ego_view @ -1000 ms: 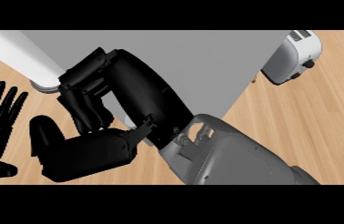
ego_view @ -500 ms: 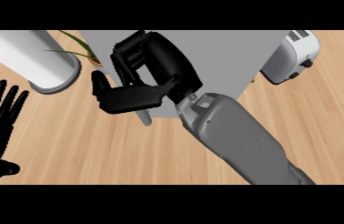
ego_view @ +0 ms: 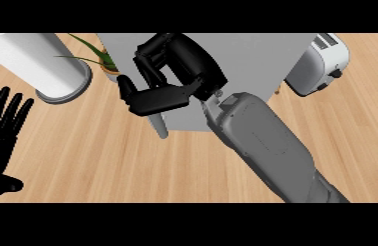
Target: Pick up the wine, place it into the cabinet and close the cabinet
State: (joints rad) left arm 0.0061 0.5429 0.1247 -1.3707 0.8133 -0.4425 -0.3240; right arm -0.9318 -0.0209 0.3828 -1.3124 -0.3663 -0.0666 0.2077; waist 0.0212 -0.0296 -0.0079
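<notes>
I look down on a wooden counter point(ego_view: 96, 160); its light grain runs from front to back. At my far left a tall white cylinder point(ego_view: 40, 60) stands upright on a round base that is a little wider. Just beside it, to its right, there is a small plant point(ego_view: 87, 54) with thin green leaves that reach toward the cylinder. Only a part of its pot point(ego_view: 111, 68) shows. At my far right stands a white toaster point(ego_view: 319, 65), with dark slots on top and a small dark knob on its side, well apart from the plant.
</notes>
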